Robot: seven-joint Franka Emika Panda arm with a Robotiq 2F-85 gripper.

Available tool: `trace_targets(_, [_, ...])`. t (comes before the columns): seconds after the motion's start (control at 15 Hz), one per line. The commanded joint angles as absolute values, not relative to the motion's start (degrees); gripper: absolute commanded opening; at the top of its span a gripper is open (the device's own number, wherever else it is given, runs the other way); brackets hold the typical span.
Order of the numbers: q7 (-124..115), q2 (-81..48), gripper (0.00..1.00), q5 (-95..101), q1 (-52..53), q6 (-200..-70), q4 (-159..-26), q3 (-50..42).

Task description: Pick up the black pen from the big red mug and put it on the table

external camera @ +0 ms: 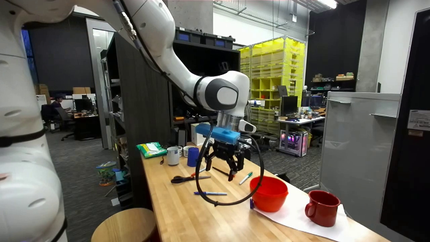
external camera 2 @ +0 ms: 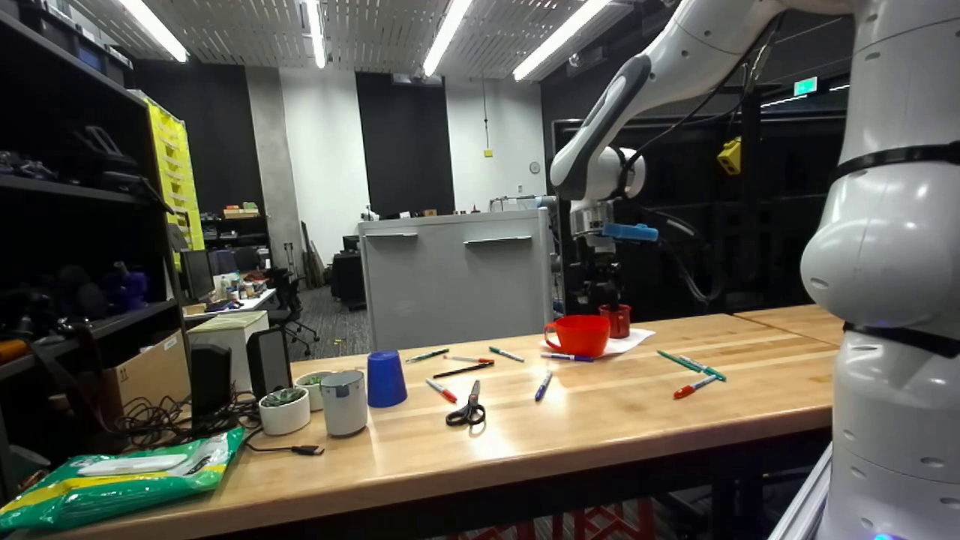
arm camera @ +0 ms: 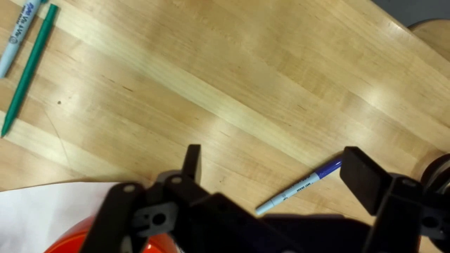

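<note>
A slim black pen (external camera 2: 461, 370) lies on the light wooden table (external camera 2: 600, 405); it also shows in an exterior view (external camera: 219, 170), partly behind a finger. It is not seen in the wrist view. The big red mug (external camera: 268, 195) stands upright on the table, partly on white paper; it shows in an exterior view (external camera 2: 583, 336) and at the bottom left of the wrist view (arm camera: 72, 240). No pen shows above its rim. My gripper (arm camera: 274, 167) is open and empty, above the table beside the big red mug. A blue-capped marker (arm camera: 299, 186) lies on the table below the fingers.
A darker red mug (external camera: 324, 208) stands on the white paper (external camera: 292, 218). Black scissors (external camera 2: 469, 409), a blue cup (external camera 2: 385, 379), a grey mug (external camera 2: 344, 403) and several coloured pens lie or stand on the table. A green pen (arm camera: 30, 66) shows in the wrist view. A cable loop hangs beside the gripper.
</note>
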State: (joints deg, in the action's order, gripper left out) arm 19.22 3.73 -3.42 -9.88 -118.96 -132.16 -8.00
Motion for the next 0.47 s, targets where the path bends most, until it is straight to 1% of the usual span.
trace_targets(0.0, [19.13,4.33,1.0,-3.36,-9.27,-118.93,-132.62,-8.65])
trace_targets(0.4, [19.1,4.76,1.0,-3.35,-9.22,-119.04,-132.94,-8.66])
